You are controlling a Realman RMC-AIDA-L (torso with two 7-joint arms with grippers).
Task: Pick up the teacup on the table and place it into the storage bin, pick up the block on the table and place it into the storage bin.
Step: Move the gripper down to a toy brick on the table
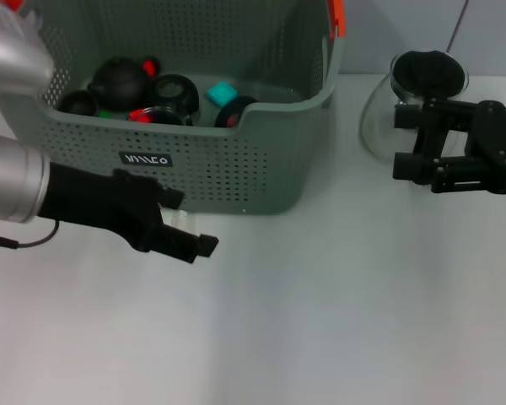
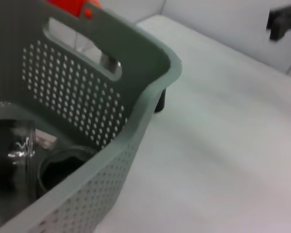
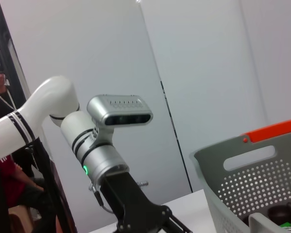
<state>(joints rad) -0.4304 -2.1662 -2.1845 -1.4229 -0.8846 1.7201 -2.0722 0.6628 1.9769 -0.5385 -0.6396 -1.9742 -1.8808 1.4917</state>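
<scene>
My left gripper [image 1: 190,236] hung low over the white table [image 1: 320,321], just in front of the storage bin [image 1: 236,169], near the wall that carried the small black label [image 1: 146,159]. Its black fingers pointed toward my right side and held nothing; they were spread wide. My right gripper [image 1: 406,142] stood well apart from it on the far side of the table, its jaws spread wide and empty, directly in front of a glass pitcher [image 1: 405,101] with a black lid that sat on the table beside the bin. Inside the bin lay a dark round teapot [image 1: 118,80], several black teacups, one of them [image 1: 175,89] near the middle, a teal block [image 1: 222,91] just beside a further cup, and small red and green pieces among them. From my left wrist I looked along the bin's perforated wall [image 2: 77,107] and its cut-out handle, an orange clip [image 2: 72,6] at the rim, with a dark cup [image 2: 63,167] resting on the floor of the bin against that wall. From my right wrist I saw my left arm [image 3: 94,155] with its green light, and the bin's end wall [image 3: 252,184] with its orange-edged handle.
</scene>
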